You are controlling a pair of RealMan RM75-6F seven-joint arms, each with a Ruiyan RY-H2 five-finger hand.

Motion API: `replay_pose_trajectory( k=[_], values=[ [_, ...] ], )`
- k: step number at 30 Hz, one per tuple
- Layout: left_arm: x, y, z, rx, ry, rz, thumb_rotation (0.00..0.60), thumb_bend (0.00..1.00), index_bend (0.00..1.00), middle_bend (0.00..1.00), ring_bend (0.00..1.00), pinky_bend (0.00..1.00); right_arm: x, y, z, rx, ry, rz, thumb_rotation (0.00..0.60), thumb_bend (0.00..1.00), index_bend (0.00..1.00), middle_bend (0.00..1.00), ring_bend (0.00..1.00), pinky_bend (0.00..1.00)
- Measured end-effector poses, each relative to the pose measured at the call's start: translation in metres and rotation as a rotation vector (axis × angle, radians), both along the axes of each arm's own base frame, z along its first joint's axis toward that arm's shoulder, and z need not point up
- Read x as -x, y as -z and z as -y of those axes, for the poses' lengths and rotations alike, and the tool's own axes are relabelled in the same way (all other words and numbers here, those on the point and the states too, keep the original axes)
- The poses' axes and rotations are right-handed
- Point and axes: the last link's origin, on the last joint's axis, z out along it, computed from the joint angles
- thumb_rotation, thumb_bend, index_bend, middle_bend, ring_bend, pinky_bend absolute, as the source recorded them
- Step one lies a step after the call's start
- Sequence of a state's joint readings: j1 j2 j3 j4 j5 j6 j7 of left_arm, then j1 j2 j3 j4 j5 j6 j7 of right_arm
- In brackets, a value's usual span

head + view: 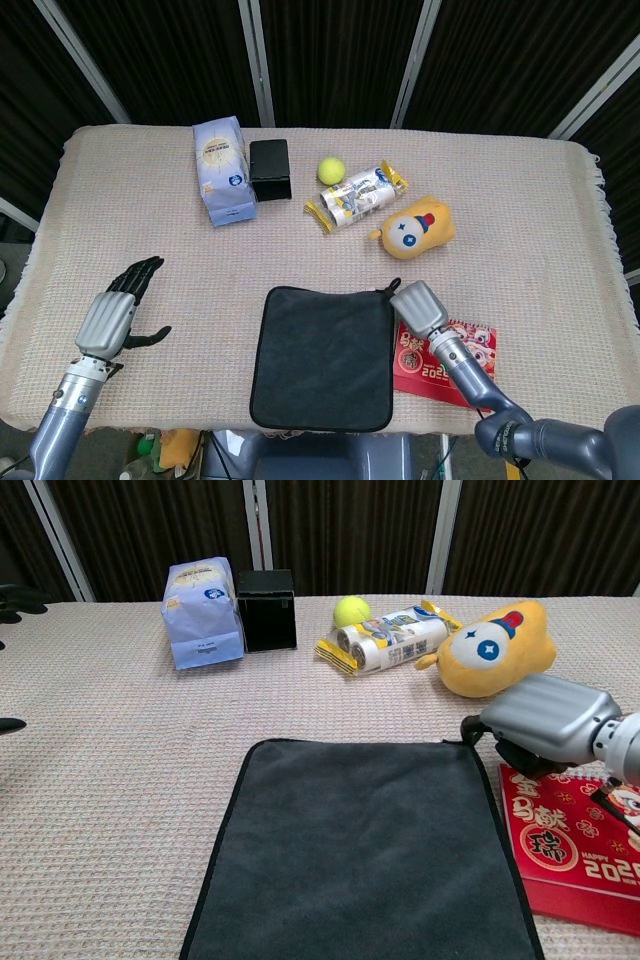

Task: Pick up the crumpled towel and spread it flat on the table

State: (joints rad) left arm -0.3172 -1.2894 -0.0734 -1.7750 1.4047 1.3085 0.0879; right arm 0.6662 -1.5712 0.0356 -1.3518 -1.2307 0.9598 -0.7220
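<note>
Towel (322, 355) flat on table (520, 220), right hand (417, 305) curled at its corner, grip unclear, left hand (118, 312) open.

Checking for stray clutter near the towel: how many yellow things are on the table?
3, all beyond the towel: a tennis ball beside the black box, a yellow-edged snack pack right of the ball, and a plush toy nearest the right hand. None seem hidden.

Left hand (118, 318) rests with fingers spread; right hand (417, 306) has fingers curled.
</note>
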Motion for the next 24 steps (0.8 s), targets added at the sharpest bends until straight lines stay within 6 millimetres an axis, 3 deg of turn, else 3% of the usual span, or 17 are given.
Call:
replay_pose_trajectory(
  k=[16,24],
  values=[
    [0.000,-0.001,0.000,0.000,-0.001,0.003,0.600,0.16,0.01,0.04,0.05,0.16,0.005,-0.007,0.009,0.056,0.041,-0.007,0.600,0.77,0.30,0.72,0.82,0.74],
    [0.000,0.000,0.000,0.002,-0.001,0.006,0.600,0.16,0.01,0.04,0.05,0.16,-0.010,-0.009,0.000,0.050,0.008,0.048,0.600,0.77,0.30,0.72,0.82,0.74]
  ],
)
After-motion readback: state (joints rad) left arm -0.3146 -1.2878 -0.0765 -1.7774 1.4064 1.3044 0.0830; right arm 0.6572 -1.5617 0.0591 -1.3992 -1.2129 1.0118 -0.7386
